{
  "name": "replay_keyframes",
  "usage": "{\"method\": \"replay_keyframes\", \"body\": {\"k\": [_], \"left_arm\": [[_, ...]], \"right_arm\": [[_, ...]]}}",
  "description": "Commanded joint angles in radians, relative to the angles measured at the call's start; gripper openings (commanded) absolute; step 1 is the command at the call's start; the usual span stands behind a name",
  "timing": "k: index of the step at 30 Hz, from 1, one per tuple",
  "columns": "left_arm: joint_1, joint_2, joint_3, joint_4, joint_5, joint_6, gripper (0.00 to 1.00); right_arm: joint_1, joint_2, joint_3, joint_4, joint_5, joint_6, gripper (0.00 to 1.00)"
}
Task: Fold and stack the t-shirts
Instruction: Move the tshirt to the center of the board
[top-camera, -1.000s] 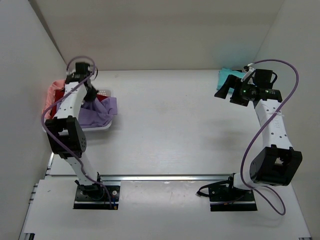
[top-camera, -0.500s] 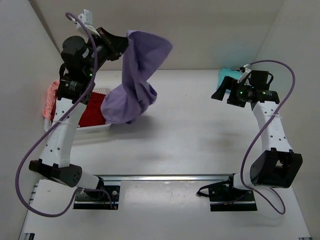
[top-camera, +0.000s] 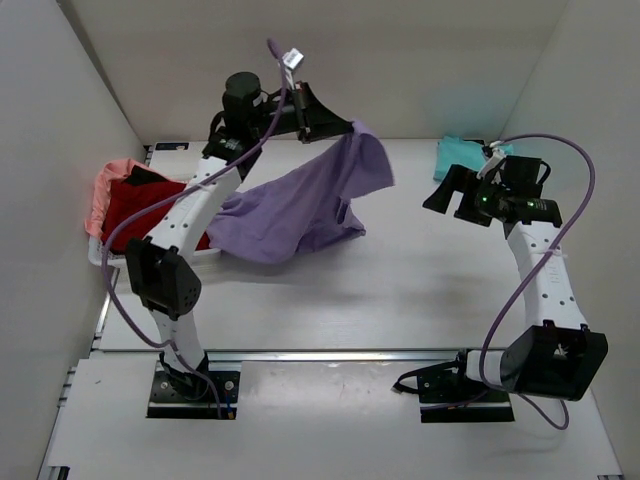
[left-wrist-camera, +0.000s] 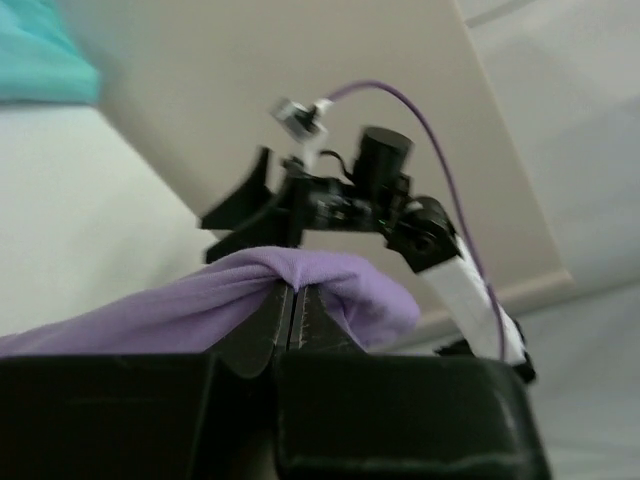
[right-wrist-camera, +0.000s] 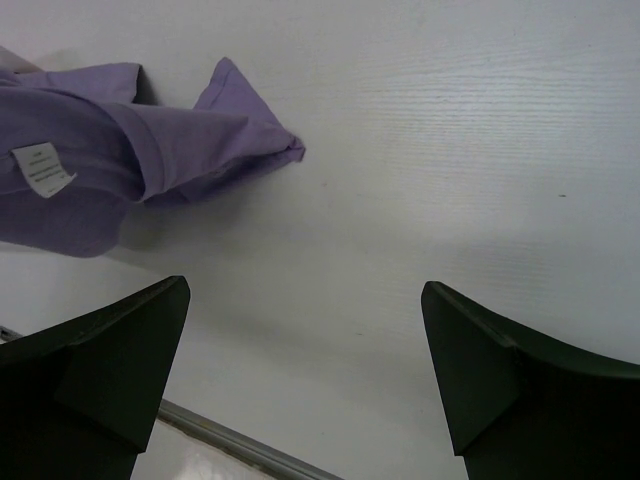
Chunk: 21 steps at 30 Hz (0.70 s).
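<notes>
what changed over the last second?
The left claw, shut on the large lavender-purple cloth t-shirt, lifted it and swung it rightward over the white table; its lower end trails there. Roughly unchanged: right claw open near the teal cloth t-shirt; red t-shirt and salmon-pink t-shirt at left.

top: overhead, whole table (top-camera: 400, 290) | left wrist: sideways | right wrist: downward | shared: lavender t-shirt (top-camera: 290, 210)

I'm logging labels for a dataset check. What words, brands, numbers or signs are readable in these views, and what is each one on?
None can be read.
White tag sewn on the lavender t-shirt: a few printed lines, too small and blurred to read.
No other writing shows in any of the three views.
</notes>
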Motion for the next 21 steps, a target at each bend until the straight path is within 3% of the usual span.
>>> {"method": "replay_keyframes", "body": {"k": [1, 5, 8, 10, 13, 21], "left_arm": [[-0.033, 0.002, 0.072, 0.315, 0.187, -0.242, 0.0], [-0.026, 0.008, 0.095, 0.241, 0.132, -0.192, 0.0], [-0.003, -0.013, 0.057, 0.276, 0.128, -0.218, 0.0], [0.013, -0.023, 0.042, 0.294, 0.123, -0.242, 0.0], [0.022, -0.027, 0.057, 0.261, 0.134, -0.236, 0.0], [0.023, -0.037, 0.045, 0.221, 0.158, -0.239, 0.0]], "right_arm": [[0.038, -0.033, -0.028, 0.092, -0.075, -0.034, 1.0], [0.153, -0.069, -0.126, 0.274, -0.133, 0.015, 0.97], [0.255, -0.143, -0.303, 0.586, -0.127, 0.093, 0.92], [0.308, -0.155, -0.402, 0.769, -0.104, 0.098, 0.97], [0.372, -0.125, -0.488, 0.848, -0.08, 0.013, 0.99], [0.496, 0.079, -0.425, 0.974, 0.158, -0.124, 0.99]]}}
